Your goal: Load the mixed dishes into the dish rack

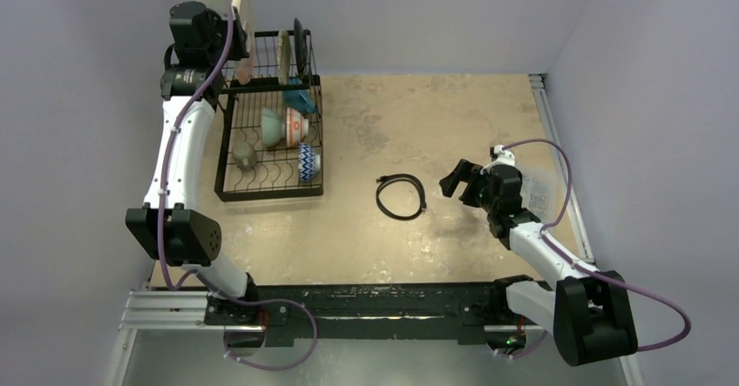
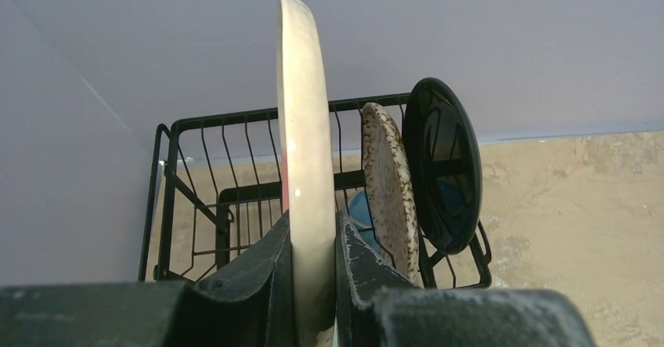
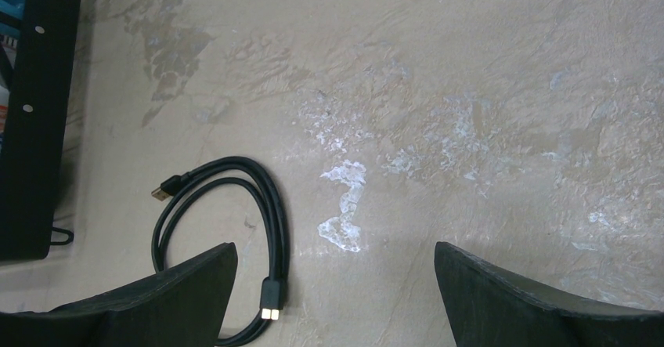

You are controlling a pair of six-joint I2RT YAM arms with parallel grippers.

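Left gripper [image 2: 315,241] pinches the pink-and-white large plate [image 2: 301,112] edge-up over the dish rack [image 2: 247,193], probably for slotting beside 2 upright plates [image 2: 387,182]; right gripper [image 3: 335,272] spread, well right of it.

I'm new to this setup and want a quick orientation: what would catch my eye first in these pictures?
The pink-and-white large plate stands out first: it is clamped on edge in the left gripper, high over the far end of the dish rack. Beside it, the speckled grey small plate and the black plate stand upright in the rack. Next is the right gripper, open above the table near a black coiled cable.
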